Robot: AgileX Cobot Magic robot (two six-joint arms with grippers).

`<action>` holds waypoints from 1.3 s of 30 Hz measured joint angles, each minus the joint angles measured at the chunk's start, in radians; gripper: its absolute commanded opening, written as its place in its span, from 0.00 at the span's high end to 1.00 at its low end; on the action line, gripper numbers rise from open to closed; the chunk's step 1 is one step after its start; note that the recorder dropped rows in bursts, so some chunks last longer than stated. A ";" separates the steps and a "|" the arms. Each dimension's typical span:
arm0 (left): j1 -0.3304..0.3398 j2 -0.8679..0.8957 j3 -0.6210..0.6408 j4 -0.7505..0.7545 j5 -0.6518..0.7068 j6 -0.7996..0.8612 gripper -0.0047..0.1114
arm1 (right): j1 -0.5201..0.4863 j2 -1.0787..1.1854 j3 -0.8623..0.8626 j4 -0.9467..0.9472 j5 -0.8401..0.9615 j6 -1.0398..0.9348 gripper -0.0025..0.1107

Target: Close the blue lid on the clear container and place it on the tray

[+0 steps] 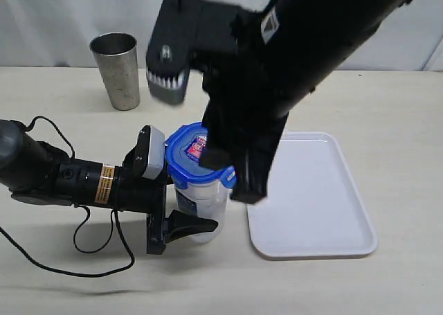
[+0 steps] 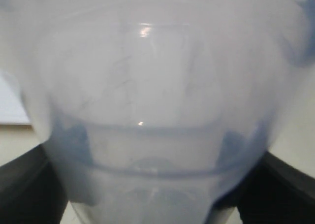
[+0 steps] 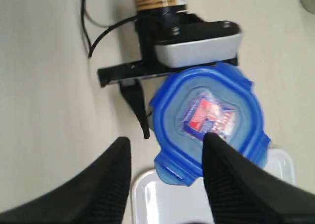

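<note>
The clear container (image 1: 201,204) stands upright on the table, just left of the tray (image 1: 318,211). The blue lid (image 1: 185,152) sits on top of it. My left gripper (image 1: 197,221) lies low along the table and is shut on the container's lower body. In the left wrist view the container (image 2: 157,96) fills the picture, with a dark finger (image 2: 24,184) on either side. My right gripper (image 3: 166,138) hangs open over the lid (image 3: 197,106). One fingertip (image 3: 211,140) overlaps the lid's sticker. A lid flap (image 3: 177,170) sticks out between the fingers, over the tray's corner (image 3: 157,199).
A grey steel cup (image 1: 118,69) stands at the back left. The left arm's black cable (image 1: 90,253) loops on the table near the front left. The right arm (image 1: 311,52) reaches down from the upper right and hides part of the tray's far-left corner.
</note>
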 measured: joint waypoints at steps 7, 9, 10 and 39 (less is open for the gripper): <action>0.000 0.000 0.000 0.000 0.000 0.000 0.96 | 0.052 0.000 0.194 -0.214 -0.189 -0.181 0.62; 0.000 0.000 0.000 0.000 0.000 0.000 0.96 | 0.054 0.000 0.234 -0.267 -0.234 -0.186 0.64; 0.000 0.000 0.000 0.000 0.000 0.000 0.96 | 0.054 0.000 0.253 -0.294 -0.249 -0.186 0.65; 0.016 0.000 0.000 -0.021 0.008 -0.020 0.96 | 0.054 0.058 0.352 -0.428 -0.519 -0.021 0.58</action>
